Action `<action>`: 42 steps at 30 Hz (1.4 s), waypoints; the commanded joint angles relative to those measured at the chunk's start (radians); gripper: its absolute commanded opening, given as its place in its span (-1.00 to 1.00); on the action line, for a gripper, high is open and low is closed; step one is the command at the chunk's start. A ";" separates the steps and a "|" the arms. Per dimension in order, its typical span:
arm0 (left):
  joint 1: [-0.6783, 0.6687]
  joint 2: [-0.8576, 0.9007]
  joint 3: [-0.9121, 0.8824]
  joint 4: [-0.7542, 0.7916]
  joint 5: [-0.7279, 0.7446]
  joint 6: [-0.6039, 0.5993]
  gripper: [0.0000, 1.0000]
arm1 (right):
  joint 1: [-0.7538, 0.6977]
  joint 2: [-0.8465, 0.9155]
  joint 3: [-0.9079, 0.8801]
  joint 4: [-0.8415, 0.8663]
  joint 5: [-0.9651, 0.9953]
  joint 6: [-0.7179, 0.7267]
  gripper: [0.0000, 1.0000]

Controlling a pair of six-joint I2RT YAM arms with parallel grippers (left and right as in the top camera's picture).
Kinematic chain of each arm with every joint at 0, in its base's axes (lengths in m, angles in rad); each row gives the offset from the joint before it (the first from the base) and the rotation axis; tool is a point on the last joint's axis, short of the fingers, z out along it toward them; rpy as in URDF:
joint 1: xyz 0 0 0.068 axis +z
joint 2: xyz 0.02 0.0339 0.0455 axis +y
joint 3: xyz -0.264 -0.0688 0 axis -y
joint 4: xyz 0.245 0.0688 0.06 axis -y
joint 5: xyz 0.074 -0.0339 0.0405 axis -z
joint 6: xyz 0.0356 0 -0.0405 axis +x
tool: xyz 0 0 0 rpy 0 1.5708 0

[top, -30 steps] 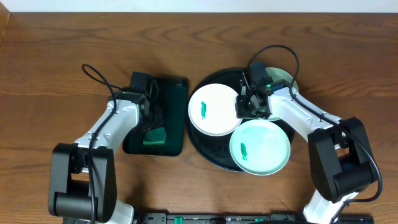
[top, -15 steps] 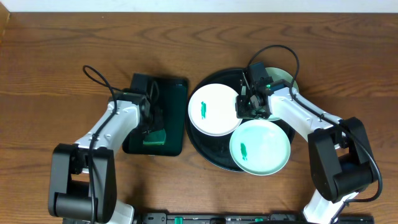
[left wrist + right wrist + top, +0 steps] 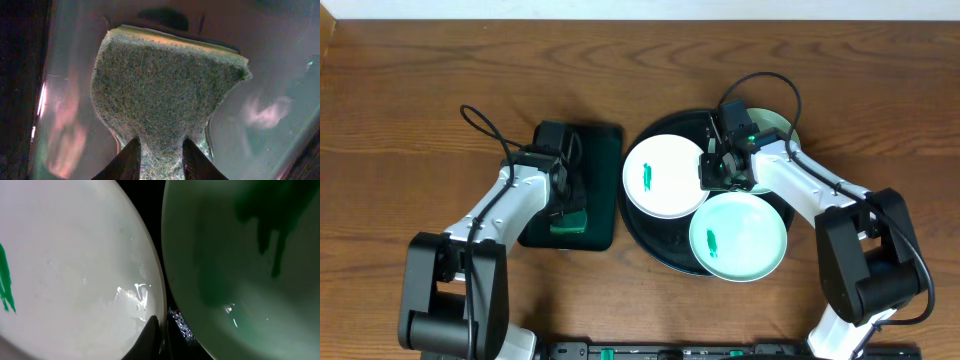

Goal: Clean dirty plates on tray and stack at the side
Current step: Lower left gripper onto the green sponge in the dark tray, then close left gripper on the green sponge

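Three plates lie on the round black tray point(image 3: 655, 128). A white plate point(image 3: 660, 178) with a green smear is at the left, and a mint plate point(image 3: 745, 240) with a smear is at the front. A third plate point(image 3: 775, 128) at the back is mostly hidden by my right arm. My right gripper point(image 3: 712, 172) is shut on the white plate's point(image 3: 75, 265) right rim, its fingers point(image 3: 150, 335) pinching the edge beside a mint plate point(image 3: 240, 255). My left gripper point(image 3: 161, 160) is part open at a green sponge point(image 3: 165, 85), closing on its near end. The sponge point(image 3: 569, 223) rests in the green tray.
The rectangular dark green tray point(image 3: 602, 150) lies left of the black tray, with my left arm reaching into it. Bare wooden table point(image 3: 410, 120) stretches along the back and far left. Arm bases stand at the front edge.
My left jaws have closed in on the sponge, and the left arm has shifted slightly. The right arm and the plates have not moved.
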 commanded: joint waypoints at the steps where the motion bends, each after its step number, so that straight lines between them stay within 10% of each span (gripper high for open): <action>1: -0.006 0.002 -0.026 -0.004 -0.013 -0.002 -0.43 | 0.010 0.009 -0.004 0.006 0.001 -0.001 -0.93; 42: -0.006 0.011 -0.089 0.058 -0.031 -0.002 -0.37 | 0.010 0.009 -0.004 0.007 0.001 -0.002 -0.93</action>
